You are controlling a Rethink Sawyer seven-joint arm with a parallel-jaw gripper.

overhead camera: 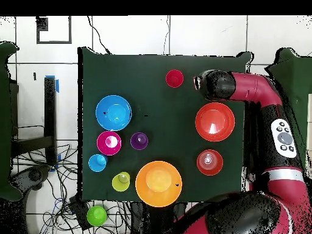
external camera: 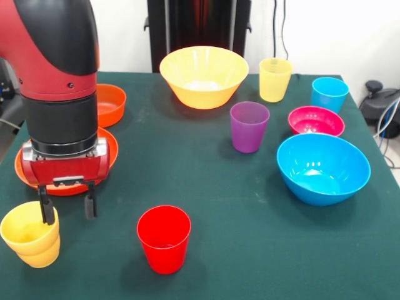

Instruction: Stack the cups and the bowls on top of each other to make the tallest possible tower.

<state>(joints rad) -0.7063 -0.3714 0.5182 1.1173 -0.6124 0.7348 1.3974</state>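
Beside the pincer (external camera: 69,206) (spread) — yellow-orange cup (external camera: 30,234), very close.

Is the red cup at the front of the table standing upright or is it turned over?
Upright. The red cup stands on its narrow base with the wide open rim facing up, and in the front view its inside looks empty.

white wall (external camera: 325,31), tiled floor (overhead camera: 183,36), tangled cables (overhead camera: 49,183)

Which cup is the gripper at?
The yellow-orange cup at the table's corner: the open gripper has one finger at its rim. The others stand clear.
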